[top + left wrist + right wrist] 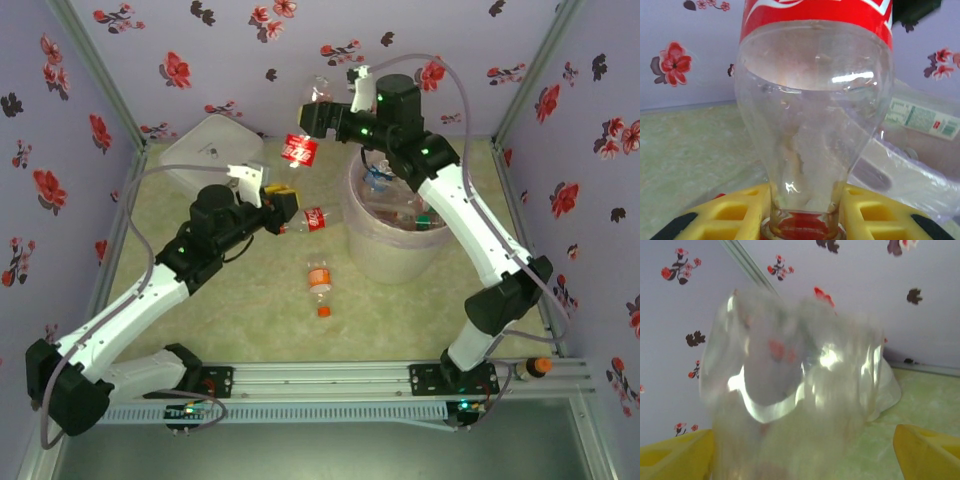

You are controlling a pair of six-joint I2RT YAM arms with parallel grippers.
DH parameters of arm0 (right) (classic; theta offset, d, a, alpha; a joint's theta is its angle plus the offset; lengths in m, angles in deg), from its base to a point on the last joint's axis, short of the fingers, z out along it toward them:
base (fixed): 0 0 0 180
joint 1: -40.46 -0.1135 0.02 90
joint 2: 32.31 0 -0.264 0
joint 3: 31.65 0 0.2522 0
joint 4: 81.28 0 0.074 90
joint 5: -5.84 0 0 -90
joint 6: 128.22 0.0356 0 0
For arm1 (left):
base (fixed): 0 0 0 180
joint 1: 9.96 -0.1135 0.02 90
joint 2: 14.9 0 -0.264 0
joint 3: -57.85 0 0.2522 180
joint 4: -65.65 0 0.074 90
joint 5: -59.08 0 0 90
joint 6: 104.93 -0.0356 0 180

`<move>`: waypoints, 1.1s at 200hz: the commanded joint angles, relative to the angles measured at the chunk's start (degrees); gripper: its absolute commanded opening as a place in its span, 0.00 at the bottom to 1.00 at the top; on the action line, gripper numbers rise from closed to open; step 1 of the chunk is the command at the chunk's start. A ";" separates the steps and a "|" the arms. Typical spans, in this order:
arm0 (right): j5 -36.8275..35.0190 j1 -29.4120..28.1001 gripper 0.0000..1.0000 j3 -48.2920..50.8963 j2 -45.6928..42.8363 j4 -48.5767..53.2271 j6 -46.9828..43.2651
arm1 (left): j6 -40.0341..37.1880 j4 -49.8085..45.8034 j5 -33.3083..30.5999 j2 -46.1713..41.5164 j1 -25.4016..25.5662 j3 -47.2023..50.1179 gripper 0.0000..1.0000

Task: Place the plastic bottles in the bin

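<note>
The left arm reaches from the near-left corner diagonally toward the middle of the table. Its left gripper [284, 212] is clamped on the neck of a red-labelled bottle [314, 220]. That bottle is held just left of the bin [385, 262]. Its long axis runs roughly near to far, with the cap at the fingers and the base pointing far and up, between the right gripper's fingers. The right arm rises from the near-right corner, bends at the elbow and stretches far and left above the bin. Its right gripper [318, 118] sits past the bin's far-left rim. The yellow fingers [927, 452] stand wide apart, with the blurred base end of the same bottle [301, 150] between them and a gap on one side. That bottle's long axis runs far to near, red label between the two grippers. More bottles [398, 207] lie inside the bin, and an orange-capped bottle [320, 282] lies on the table in front of it.
</note>
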 commanded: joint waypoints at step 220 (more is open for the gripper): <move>-21.79 10.46 0.00 0.73 -21.94 3.70 -32.91 | 5.07 7.83 0.24 10.23 1.64 -2.81 0.95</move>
